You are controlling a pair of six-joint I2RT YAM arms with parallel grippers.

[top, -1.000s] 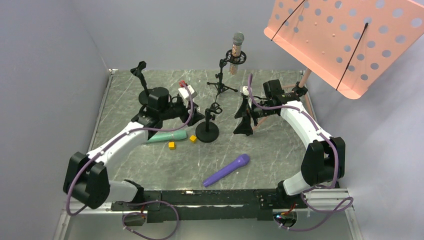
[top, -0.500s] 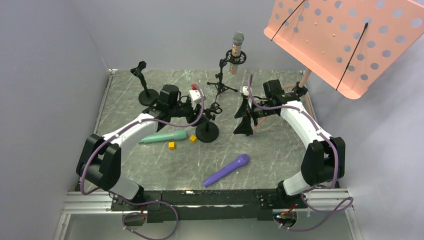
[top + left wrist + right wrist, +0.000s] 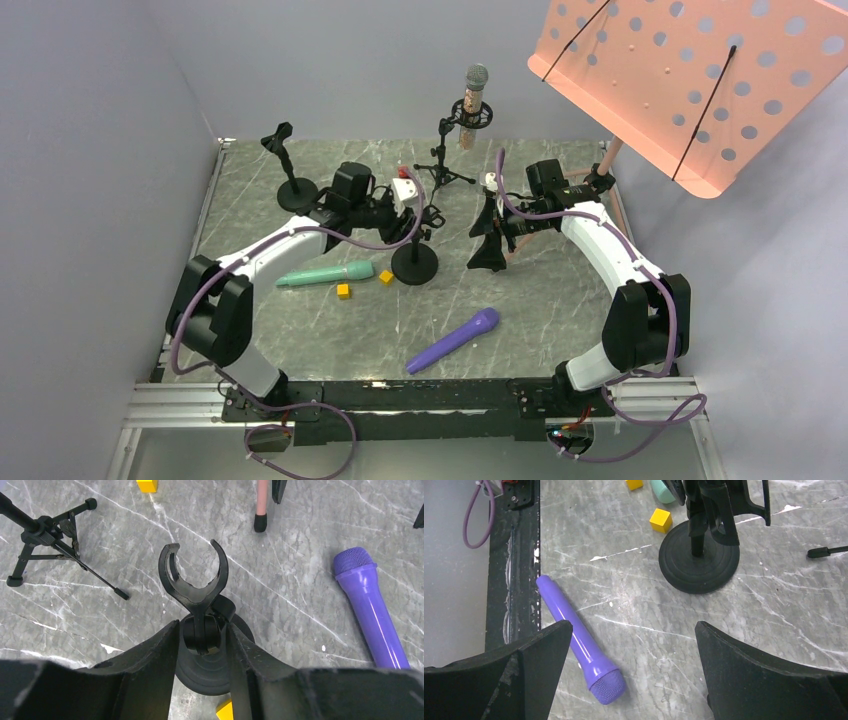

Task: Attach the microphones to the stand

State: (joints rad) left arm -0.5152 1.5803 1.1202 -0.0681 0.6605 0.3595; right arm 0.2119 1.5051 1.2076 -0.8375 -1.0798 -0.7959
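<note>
We see the left jaws down at the middle stand [image 3: 194, 585], the one with the round foot. Their two fingers [image 3: 150, 660] sit one on each side of the stand's neck, just under its forked clip. The gap is narrow. We cannot tell if the fingers press the neck or only sit next to it.

The right jaws are wide apart and hang over the desk [image 3: 560, 300], to the right of that stand. The purple microphone [image 3: 574, 630] lies flat on the desk below them, near the front edge. It is apart from both fingers.

The teal microphone [image 3: 325, 273] lies flat on the desk, left of the stand's foot and in front of the left arm. Two yellow cubes [image 3: 343, 291] sit close by it.

The pink microphone [image 3: 473, 105] stands upright in the clip of the tripod stand [image 3: 443, 165] at the back, well apart from both jaws.
</note>
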